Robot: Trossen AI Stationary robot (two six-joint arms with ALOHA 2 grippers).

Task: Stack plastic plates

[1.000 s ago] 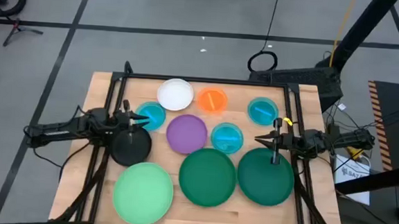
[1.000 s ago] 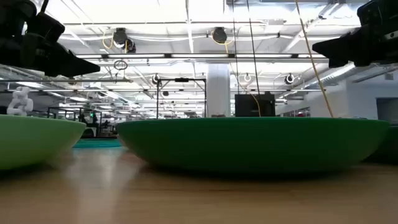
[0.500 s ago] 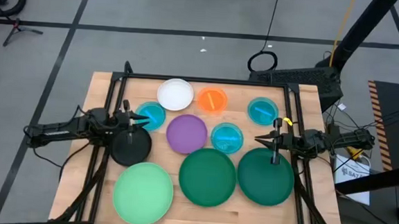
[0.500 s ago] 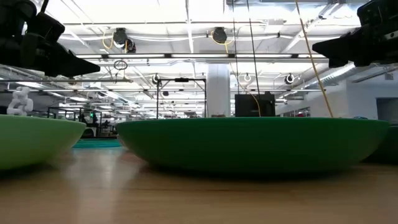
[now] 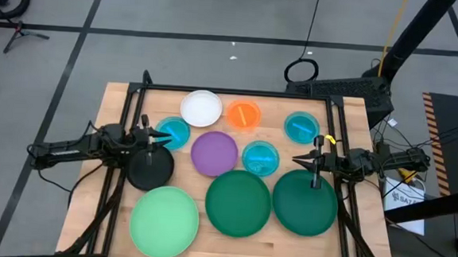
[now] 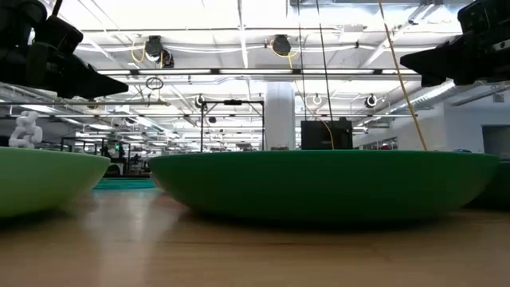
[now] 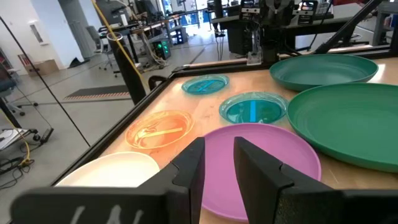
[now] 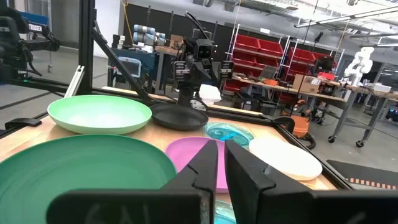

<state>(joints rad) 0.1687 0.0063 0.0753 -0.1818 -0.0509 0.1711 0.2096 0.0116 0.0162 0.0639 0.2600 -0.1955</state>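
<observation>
Ten round plates lie flat on the wooden table (image 5: 119, 106). At the far side are a white plate (image 5: 201, 108), an orange plate (image 5: 244, 114) and a cyan plate (image 5: 301, 126). In the middle are two more cyan plates (image 5: 173, 132) (image 5: 261, 157), a purple plate (image 5: 214, 154) and a black plate (image 5: 150, 168). Near the front are a light green plate (image 5: 164, 218) and two dark green plates (image 5: 239, 202) (image 5: 304, 201). My left gripper (image 5: 169, 138) hovers over the black and left cyan plates with a narrow gap between its fingers (image 7: 189, 165). My right gripper (image 5: 296, 158) hovers above the right dark green plate, shut and empty.
A black metal frame (image 5: 215, 91) runs round the table's far and side edges. Bare wood shows along the near edge (image 5: 285, 247). In the low view the middle dark green plate (image 6: 327, 183) fills the foreground and the light green plate (image 6: 44, 179) sits at the left.
</observation>
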